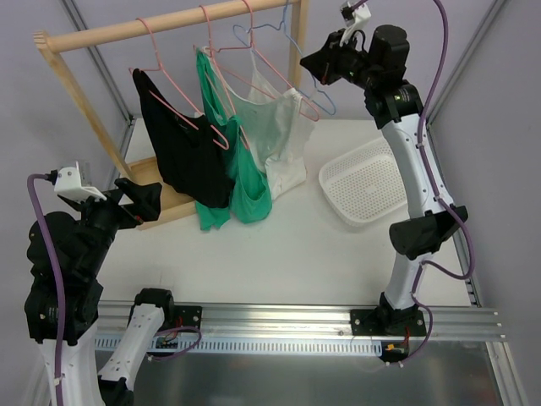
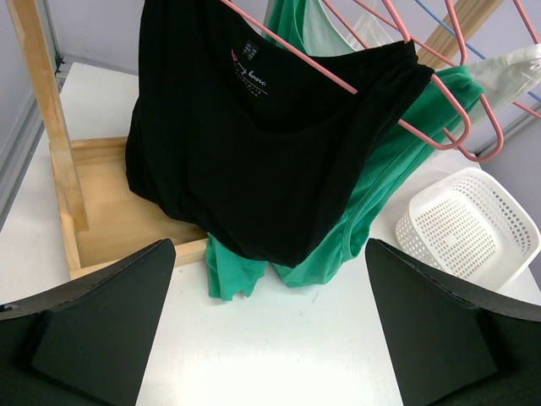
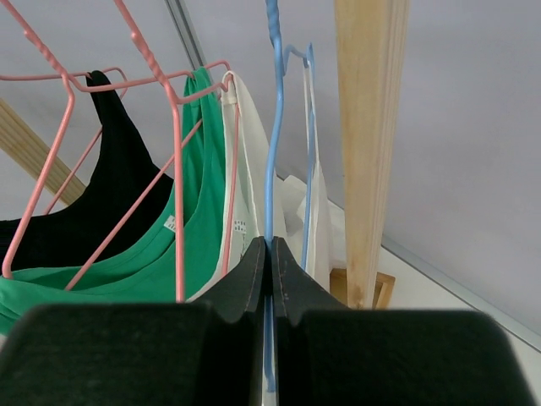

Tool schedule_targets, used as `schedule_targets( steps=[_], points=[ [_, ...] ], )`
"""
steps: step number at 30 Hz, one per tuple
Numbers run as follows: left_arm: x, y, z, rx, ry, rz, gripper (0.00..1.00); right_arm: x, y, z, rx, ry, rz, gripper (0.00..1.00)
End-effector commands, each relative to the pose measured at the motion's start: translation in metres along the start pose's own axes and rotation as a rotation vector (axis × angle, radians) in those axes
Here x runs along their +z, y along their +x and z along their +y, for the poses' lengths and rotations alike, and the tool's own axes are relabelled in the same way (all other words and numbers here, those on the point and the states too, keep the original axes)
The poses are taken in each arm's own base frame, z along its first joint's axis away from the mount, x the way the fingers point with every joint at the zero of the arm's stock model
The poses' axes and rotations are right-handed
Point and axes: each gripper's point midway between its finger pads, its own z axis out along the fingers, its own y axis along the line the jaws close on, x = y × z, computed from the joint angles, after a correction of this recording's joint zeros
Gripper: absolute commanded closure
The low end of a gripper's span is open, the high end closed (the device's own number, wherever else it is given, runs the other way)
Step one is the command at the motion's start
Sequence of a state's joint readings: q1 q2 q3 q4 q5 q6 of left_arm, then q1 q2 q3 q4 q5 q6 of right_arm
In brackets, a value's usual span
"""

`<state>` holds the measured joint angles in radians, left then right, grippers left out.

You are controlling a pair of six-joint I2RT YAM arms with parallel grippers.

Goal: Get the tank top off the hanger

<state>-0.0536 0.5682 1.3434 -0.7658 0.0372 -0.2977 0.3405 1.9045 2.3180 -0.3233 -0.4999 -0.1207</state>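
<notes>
Three tank tops hang from the wooden rail [image 1: 169,25]: a black one [image 1: 190,156] on a pink hanger [image 1: 182,101], a green one [image 1: 245,169] on a pink hanger, and a white one [image 1: 279,135] by the blue hanger [image 1: 325,101]. My right gripper [image 1: 308,63] is raised beside the rail's right post. In the right wrist view it [image 3: 270,245] is shut on the blue hanger's wire [image 3: 272,127]. My left gripper [image 1: 152,199] is open and empty, well above the table at the left. In the left wrist view it [image 2: 270,245] faces the black top [image 2: 270,144] from a short distance.
The rack's wooden base [image 2: 110,211] and left post [image 2: 46,110] stand left of the clothes. A white perforated basket [image 1: 368,182] lies on the table to the right, also in the left wrist view [image 2: 465,224]. The right post [image 3: 368,144] is just left of my right gripper in the top view.
</notes>
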Motion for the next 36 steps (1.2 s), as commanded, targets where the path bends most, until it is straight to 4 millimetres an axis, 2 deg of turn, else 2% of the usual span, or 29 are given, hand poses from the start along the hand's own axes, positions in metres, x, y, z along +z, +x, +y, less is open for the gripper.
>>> schedule_targets(
  steps=[1, 12, 18, 22, 26, 28, 30, 31, 33, 34, 36],
  points=[
    [-0.001, -0.009, -0.004, 0.018, 0.022, -0.043, 0.01, -0.034, -0.082, 0.031, -0.125, -0.013, -0.221, 1.00],
    [-0.002, -0.010, -0.007, 0.017, 0.041, -0.043, 0.01, -0.076, -0.125, 0.052, -0.175, 0.019, -0.326, 1.00],
    [-0.001, -0.012, -0.010, 0.024, 0.052, -0.046, 0.01, -0.085, -0.121, 0.053, -0.179, 0.039, -0.320, 1.00],
    [-0.003, -0.016, -0.016, 0.036, 0.081, -0.048, 0.01, -0.105, -0.130, 0.057, -0.197, 0.077, -0.355, 1.00],
    [-0.002, -0.016, -0.031, 0.048, 0.166, -0.022, 0.01, -0.135, -0.129, 0.060, -0.198, 0.135, -0.362, 1.00],
    [0.001, -0.015, -0.036, 0.047, 0.190, -0.008, 0.01, -0.157, -0.126, 0.062, -0.194, 0.182, -0.365, 1.00],
    [0.002, -0.015, -0.043, 0.042, 0.222, 0.005, 0.01, -0.168, -0.111, 0.057, -0.175, 0.232, -0.339, 1.00],
    [0.003, -0.015, -0.045, 0.031, 0.232, 0.011, 0.01, -0.191, -0.119, 0.068, -0.179, 0.241, -0.373, 1.00],
    [0.006, -0.012, -0.055, 0.032, 0.293, 0.038, 0.01, -0.210, -0.115, 0.066, -0.160, 0.301, -0.384, 1.00],
    [0.008, -0.010, -0.059, 0.029, 0.316, 0.050, 0.01, -0.227, -0.111, 0.071, -0.153, 0.318, -0.396, 1.00],
    [0.013, -0.011, -0.067, 0.015, 0.357, 0.059, 0.01, -0.247, -0.107, 0.074, -0.135, 0.351, -0.414, 1.00]
  ],
)
